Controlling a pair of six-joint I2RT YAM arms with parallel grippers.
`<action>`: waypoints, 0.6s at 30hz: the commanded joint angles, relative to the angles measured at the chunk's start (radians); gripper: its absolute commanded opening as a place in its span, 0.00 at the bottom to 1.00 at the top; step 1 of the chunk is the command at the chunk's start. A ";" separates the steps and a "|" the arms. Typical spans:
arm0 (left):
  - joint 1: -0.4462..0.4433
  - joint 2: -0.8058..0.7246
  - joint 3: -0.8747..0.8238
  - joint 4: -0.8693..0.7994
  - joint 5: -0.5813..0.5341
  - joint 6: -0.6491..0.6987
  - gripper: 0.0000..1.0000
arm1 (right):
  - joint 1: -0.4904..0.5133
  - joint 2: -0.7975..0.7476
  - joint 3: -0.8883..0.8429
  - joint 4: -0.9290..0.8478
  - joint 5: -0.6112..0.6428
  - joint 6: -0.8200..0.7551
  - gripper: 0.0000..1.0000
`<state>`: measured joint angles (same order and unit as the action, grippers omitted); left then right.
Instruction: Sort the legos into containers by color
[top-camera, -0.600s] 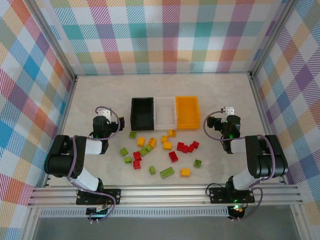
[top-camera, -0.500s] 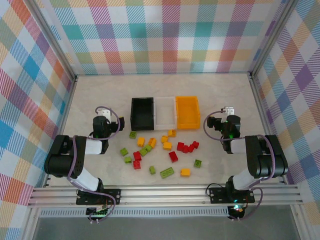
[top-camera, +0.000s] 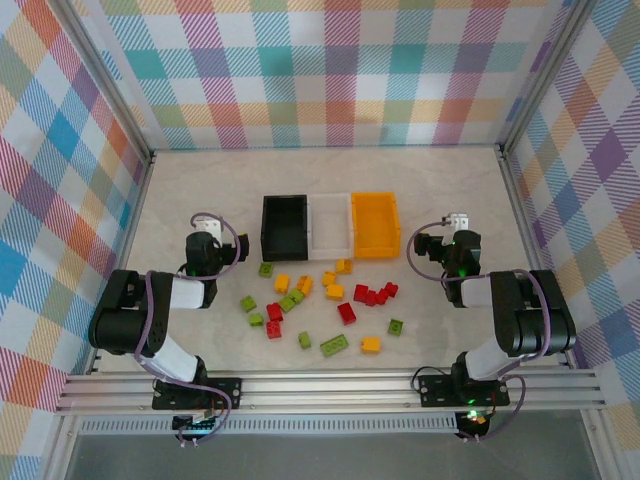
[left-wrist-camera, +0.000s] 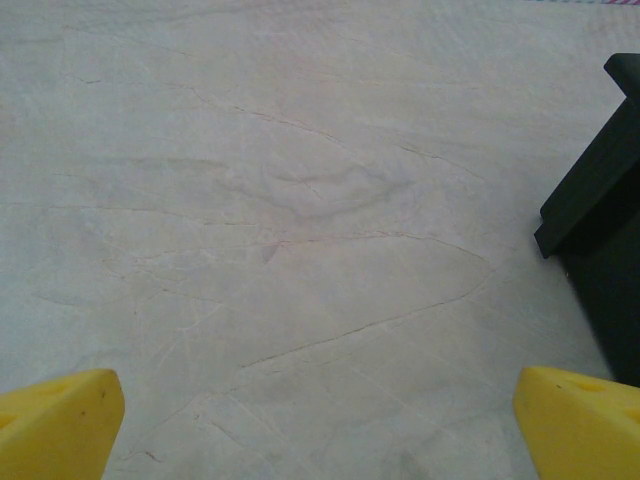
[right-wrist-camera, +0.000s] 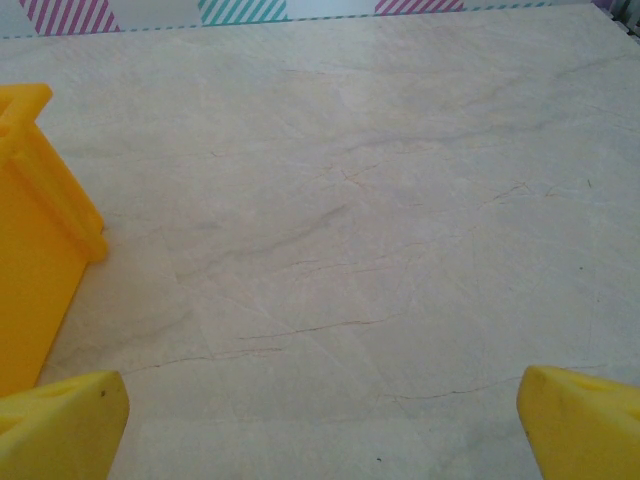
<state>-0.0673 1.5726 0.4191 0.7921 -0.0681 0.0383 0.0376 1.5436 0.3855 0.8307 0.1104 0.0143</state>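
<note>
Bins: 3 total, i.e. 1 black bin (top-camera: 284, 228), 1 white bin (top-camera: 330, 226), 1 orange bin (top-camera: 375, 224).

Legos (top-camera: 304, 340): abt 20 loose pcs, in 3 colours.
- green legos (top-camera: 334, 346): 8, incl. 1 longer pc
- yellow-orange legos (top-camera: 282, 283): 6
- red legos (top-camera: 346, 313): 6 or 7. 3 sit apart, and the rest are in 1 tight cluster too small to split for sure.

Arms: 2, i.e. 1 left arm (top-camera: 150, 310) and 1 right arm (top-camera: 522, 312).
</note>
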 joint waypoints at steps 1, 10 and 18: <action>0.004 -0.006 0.000 0.020 0.010 -0.003 1.00 | -0.006 -0.007 0.008 0.037 -0.018 0.010 1.00; 0.004 -0.007 -0.002 0.023 0.009 -0.002 1.00 | -0.009 -0.007 0.009 0.036 -0.021 0.012 1.00; -0.016 -0.274 0.032 -0.225 -0.010 0.000 1.00 | 0.000 -0.316 0.063 -0.278 0.114 0.121 1.00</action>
<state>-0.0765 1.3945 0.4229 0.6529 -0.0479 0.0490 0.0383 1.3098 0.4088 0.6491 0.1619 0.0521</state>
